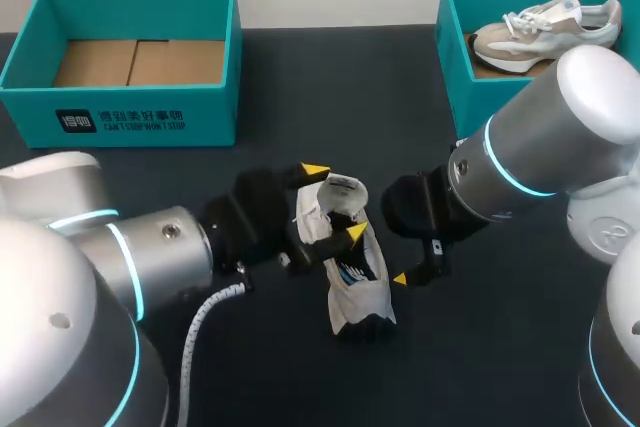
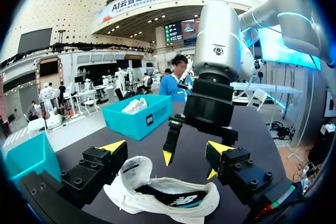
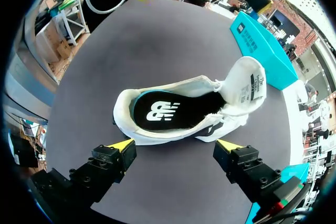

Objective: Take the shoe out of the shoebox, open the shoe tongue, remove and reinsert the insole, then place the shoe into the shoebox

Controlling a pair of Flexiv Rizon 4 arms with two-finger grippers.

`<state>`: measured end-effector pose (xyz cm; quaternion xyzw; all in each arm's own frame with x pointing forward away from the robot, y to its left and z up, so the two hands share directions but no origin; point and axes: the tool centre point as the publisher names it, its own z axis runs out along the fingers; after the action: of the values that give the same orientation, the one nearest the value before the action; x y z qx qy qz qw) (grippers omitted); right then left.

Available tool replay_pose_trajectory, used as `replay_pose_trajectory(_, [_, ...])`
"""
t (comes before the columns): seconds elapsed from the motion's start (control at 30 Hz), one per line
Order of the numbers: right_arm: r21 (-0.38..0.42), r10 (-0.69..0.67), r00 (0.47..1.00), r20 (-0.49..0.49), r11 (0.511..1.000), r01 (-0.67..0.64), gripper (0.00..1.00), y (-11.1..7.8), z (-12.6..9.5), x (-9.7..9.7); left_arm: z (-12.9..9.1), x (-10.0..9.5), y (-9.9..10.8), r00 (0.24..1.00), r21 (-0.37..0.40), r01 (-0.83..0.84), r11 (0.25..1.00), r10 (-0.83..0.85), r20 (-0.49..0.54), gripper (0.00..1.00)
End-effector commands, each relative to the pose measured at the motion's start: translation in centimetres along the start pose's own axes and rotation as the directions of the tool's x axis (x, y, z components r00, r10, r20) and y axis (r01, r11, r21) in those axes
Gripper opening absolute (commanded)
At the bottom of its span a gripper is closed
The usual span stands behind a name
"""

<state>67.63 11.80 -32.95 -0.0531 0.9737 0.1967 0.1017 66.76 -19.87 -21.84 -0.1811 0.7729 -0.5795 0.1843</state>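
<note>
A: Shoe location?
B: The shoe [image 1: 362, 292] is out on the dark worktop [image 1: 270, 377], mid-table, between the two arms. Not in either box.

A: Tongue, insole?
B: The tongue [image 3: 251, 83] is folded up and back, so the shoe's mouth is wide open. The black insole [image 3: 163, 113] with a white logo sits inside the shoe.

A: Left gripper?
B: The left gripper [image 1: 335, 202] comes in from the left and hangs over the tongue end. Its fingers are spread wide, one yellow tip past the tongue and the other over the shoe's opening. Nothing is clamped.

A: Right?
B: The right gripper [image 3: 175, 145] is just beside the shoe on the other side. Its fingers are apart too, and the shoe lies ahead of them, not between them. No contact visible.

A: Boxes?
B: Two teal boxes at the far edge. The left shoebox [image 1: 150, 122] shows only its cardboard floor. The right shoebox [image 1: 455, 57] holds a second shoe [image 1: 545, 29], beige and white. Both are well apart from the shoe on the worktop.
</note>
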Motion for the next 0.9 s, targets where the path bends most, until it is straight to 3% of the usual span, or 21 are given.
replay_pose_trajectory(0.03, [-0.001, 0.0, 1.0, 0.003, 1.0, 0.0, 1.0, 0.0, 0.0, 0.1, -1.4, -2.2, -0.2, 0.99, -0.139, 0.041, 0.99, -0.059, -0.126, 1.0])
replay_pose_trajectory(0.17, [-0.001, 0.0, 1.0, 0.003, 1.0, 0.0, 1.0, 0.0, 0.0, 0.1, -2.1, -4.0, 0.3, 0.988, -0.163, 0.088, 0.983, -0.107, -0.113, 1.0])
replay_pose_trajectory(0.27, [0.017, 0.015, 1.0, 0.021, 1.0, -0.015, 1.0, -1.4, -1.7, 0.5, -2.7, -4.7, 0.4, 0.989, -0.158, 0.096, 0.983, -0.112, -0.096, 1.0])
replay_pose_trajectory(0.5, [0.03, 0.005, 1.0, 0.006, 1.0, -0.005, 1.0, -2.5, -5.0, 0.3, -2.5, -5.6, 0.1, 0.975, -0.19, 0.184, 0.964, -0.204, -0.09, 1.0])
replay_pose_trajectory(0.6, [0.007, -0.002, 1.0, -0.012, 1.0, 0.002, 1.0, -2.7, -5.7, -0.1, -2.1, -5.6, 0.0, 0.963, -0.204, 0.241, 0.949, -0.261, -0.073, 1.0])
replay_pose_trajectory(0.67, [-0.051, 0.006, 0.999, -0.053, 0.999, -0.008, 1.0, -2.8, -6.0, -0.2, -1.9, -5.8, -0.2, 0.937, -0.2, 0.323, 0.925, -0.342, -0.068, 1.0])
replay_pose_trajectory(0.9, [0.007, 0.115, 0.989, -0.089, 0.993, -0.115, 1.0, -3.1, -6.6, 0.0, -1.9, -6.5, -0.1, 0.916, -0.174, 0.387, 0.905, -0.4, -0.04, 1.0])
